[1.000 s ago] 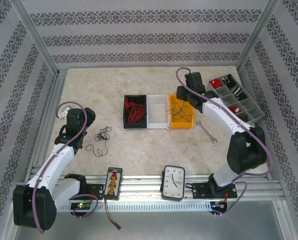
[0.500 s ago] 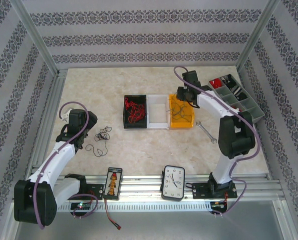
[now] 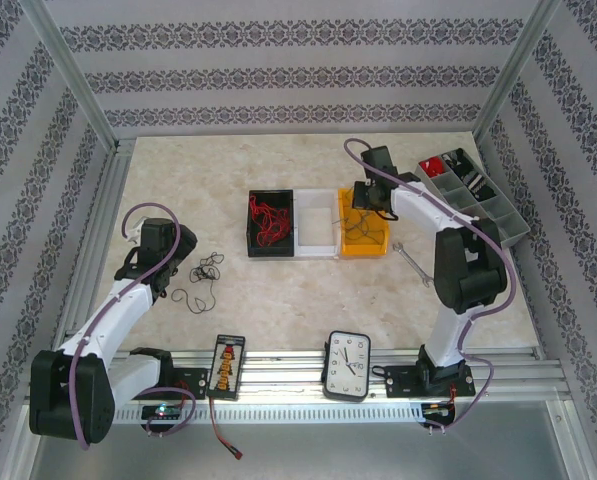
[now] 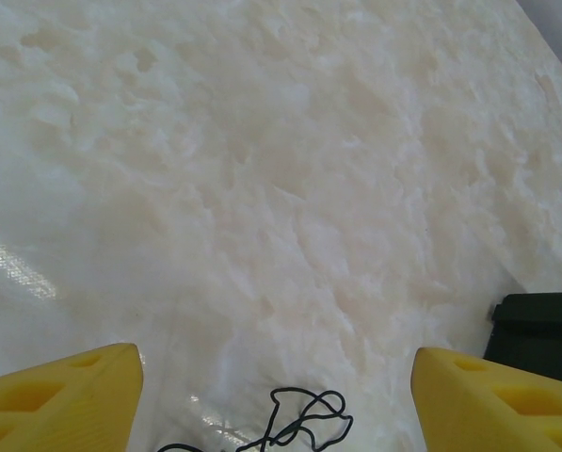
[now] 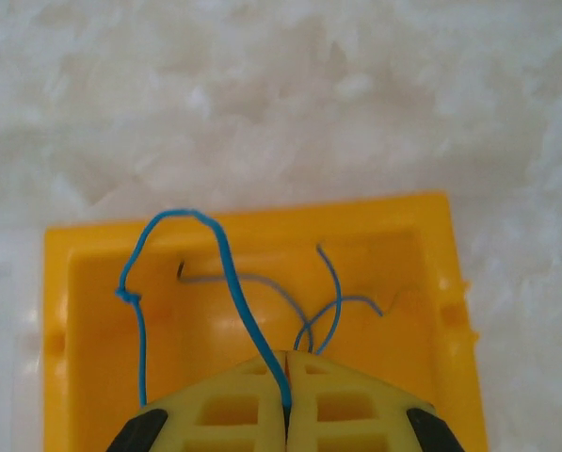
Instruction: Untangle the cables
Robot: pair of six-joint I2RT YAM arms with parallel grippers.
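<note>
Right gripper (image 5: 288, 369) was clamped on the blue cable (image 5: 126, 296) over the yellow bin (image 5: 73, 311). Left gripper (image 4: 276, 381) hung wide apart above the black cable (image 4: 299, 421) on the counter (image 4: 262, 188). Thin, limp, light strands, likely to snag, so best pinched near a free end.

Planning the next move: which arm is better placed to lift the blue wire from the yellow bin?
Right: the right gripper is shut on the thin blue wire over the yellow plastic bin.
</note>
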